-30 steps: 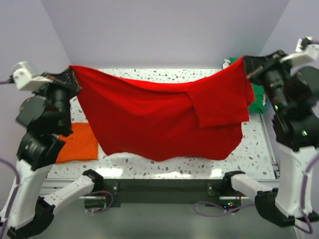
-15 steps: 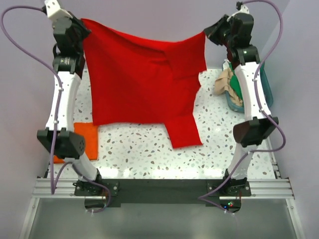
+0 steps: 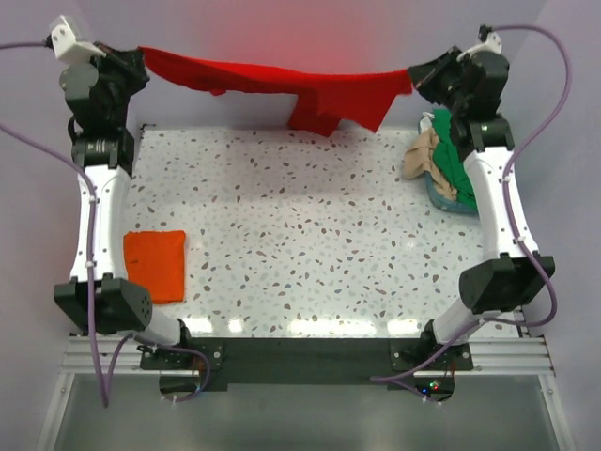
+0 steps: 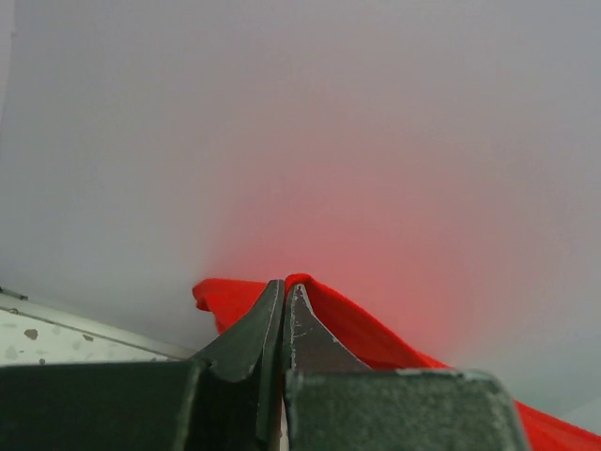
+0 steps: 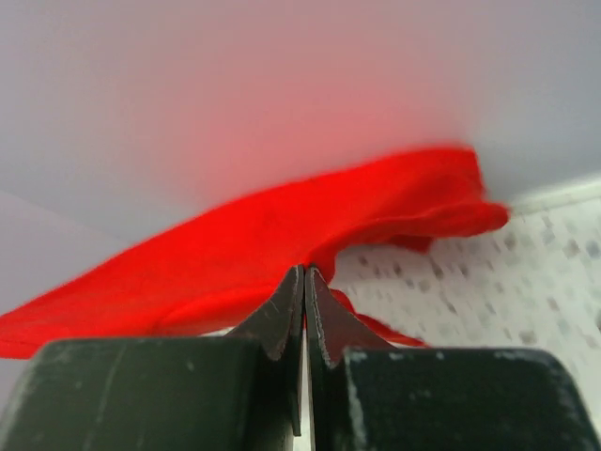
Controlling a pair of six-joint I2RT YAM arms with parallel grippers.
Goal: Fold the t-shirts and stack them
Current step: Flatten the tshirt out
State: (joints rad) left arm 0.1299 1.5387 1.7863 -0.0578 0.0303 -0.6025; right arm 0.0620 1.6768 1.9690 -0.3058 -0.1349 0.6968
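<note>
The large t-shirt [image 3: 272, 77] is hanging stretched along the far edge of the bench [image 3: 300, 235], raised above it and just in front of the back wall [image 3: 300, 23]. Its left end is sitting in the left gripper [image 3: 141, 58] and its right end in the right gripper [image 3: 413, 75], both pinching tight on the cloth. A flap is drooping right of the middle. The folded t-shirt [image 3: 156, 265] is lying flat on the bench at the near left, well apart from the hanging one. At the far right the basket [image 3: 449, 202] is standing, with the loose t-shirts [image 3: 437, 150] heaping in it and spilling over its rim.
</note>
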